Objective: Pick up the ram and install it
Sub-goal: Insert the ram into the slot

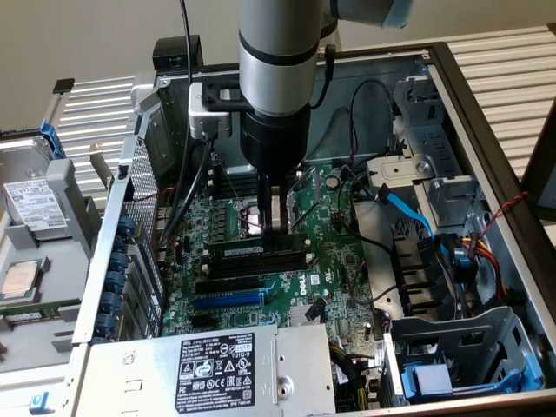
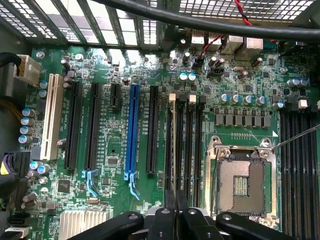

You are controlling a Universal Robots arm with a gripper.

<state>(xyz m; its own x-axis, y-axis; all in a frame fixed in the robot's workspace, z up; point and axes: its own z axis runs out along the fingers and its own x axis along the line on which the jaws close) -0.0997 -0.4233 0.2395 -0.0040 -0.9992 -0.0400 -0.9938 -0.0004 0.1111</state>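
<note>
The gripper (image 1: pixel 276 228) is down over the motherboard (image 1: pixel 334 269), fingers (image 2: pixel 176 210) pressed close together above the black memory slots (image 1: pixel 261 259). The ram (image 1: pixel 252 250) is at a slot near the board's middle, held between the fingertips.

A white Dell logo is printed on the green motherboard (image 1: pixel 326 274), near the black slots. The black label (image 1: pixel 215 367) on the grey power supply housing (image 1: pixel 130 382) carries rows of white certification marks and small print too fine to read.
</note>
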